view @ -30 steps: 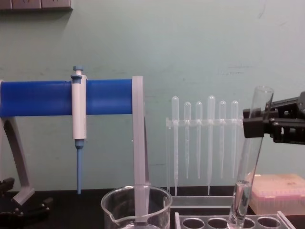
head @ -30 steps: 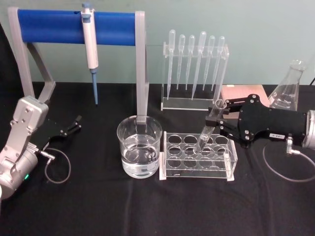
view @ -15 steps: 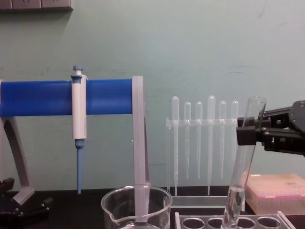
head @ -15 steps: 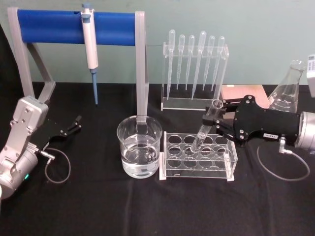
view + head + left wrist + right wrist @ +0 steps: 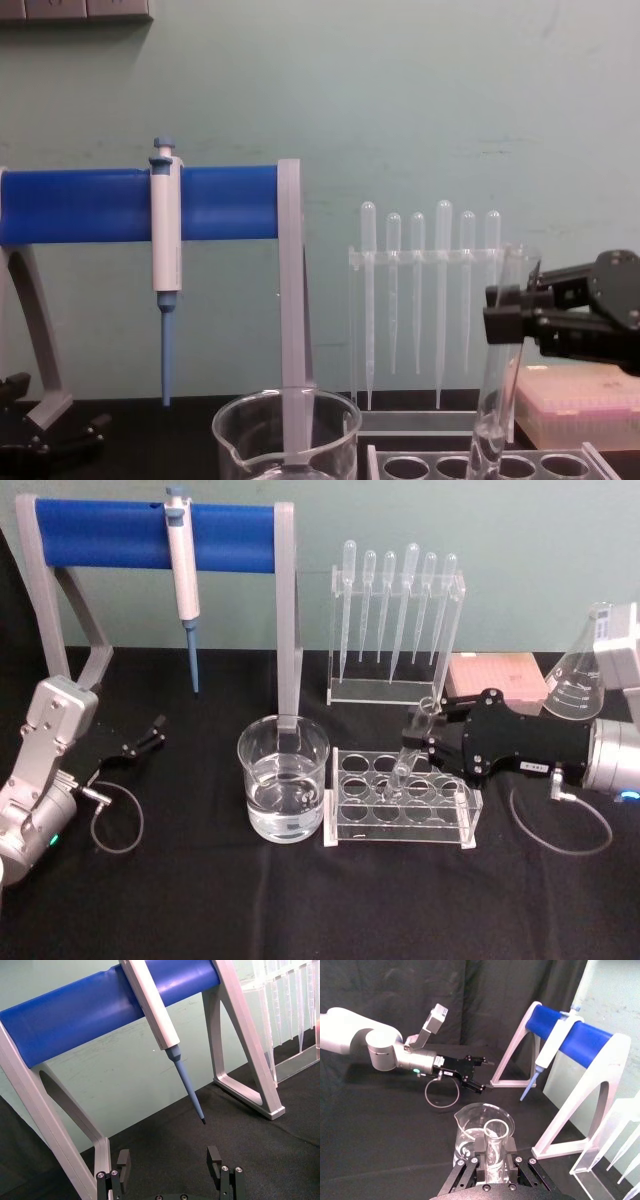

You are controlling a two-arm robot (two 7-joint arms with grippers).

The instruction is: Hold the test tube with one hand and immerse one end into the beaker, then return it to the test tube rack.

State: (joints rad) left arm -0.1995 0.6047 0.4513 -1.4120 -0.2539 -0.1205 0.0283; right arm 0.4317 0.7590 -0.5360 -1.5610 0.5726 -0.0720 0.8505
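Observation:
The test tube [image 5: 404, 765] leans with its round bottom at the clear rack [image 5: 400, 831], in front of the back row of holes. My right gripper [image 5: 416, 742] is shut on the tube's upper part, just below the rim. In the chest view the tube [image 5: 493, 410] slants down from the gripper [image 5: 505, 315] into the rack [image 5: 560, 466]. The right wrist view has the tube [image 5: 495, 1135] clamped between the fingers, and the beaker [image 5: 482, 1125] lies beyond it. The beaker [image 5: 283, 785], partly filled with water, stands left of the rack. My left gripper [image 5: 150, 735] rests open at the far left.
A blue-barred stand [image 5: 150, 535] holds a white-and-blue pipettor [image 5: 183, 575] at the back left. A clear holder with several plastic pipettes [image 5: 395, 620] stands behind the rack. A conical flask [image 5: 585, 670] and a pink box [image 5: 495, 675] sit at the back right.
My right gripper has moved down and to the left with the test tube. The tube's bottom sits lower at the rack. The left arm has not moved.

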